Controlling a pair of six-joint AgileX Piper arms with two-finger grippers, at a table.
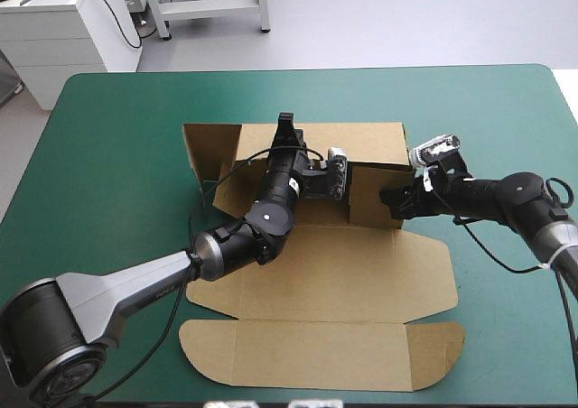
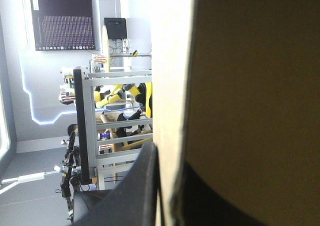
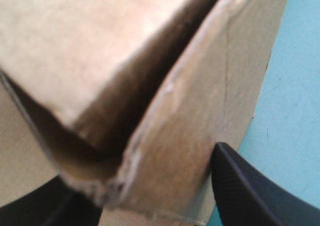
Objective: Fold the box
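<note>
Box (image 1: 343, 273) is sitting mid-table on the teal-green cover (image 1: 108, 155), lid (image 1: 325, 354) flat nearside | left gripper (image 1: 287, 124) is pinching the far wall (image 1: 361, 142) | right gripper (image 1: 393, 200) is straddling the right corner, fingers apart | reckon I'm needing that wall dead upright while tucking | left arm (image 1: 262, 218) is crowding the tray

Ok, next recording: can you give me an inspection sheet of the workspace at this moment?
Surface: teal-green cover, bare around the box.
Job's things: brown box part folded; far wall and side walls raised, near panels flat on the cover.
Clutter: nothing seen.
Grippers: left tool shut on the far wall; right tool open, its fingers astride the right side wall.
Cables: besides the arms' own, a black one hangs by the white cabinet at the far left.
Surroundings: white cabinet and a white stand's legs beyond the table's far edge.
</note>
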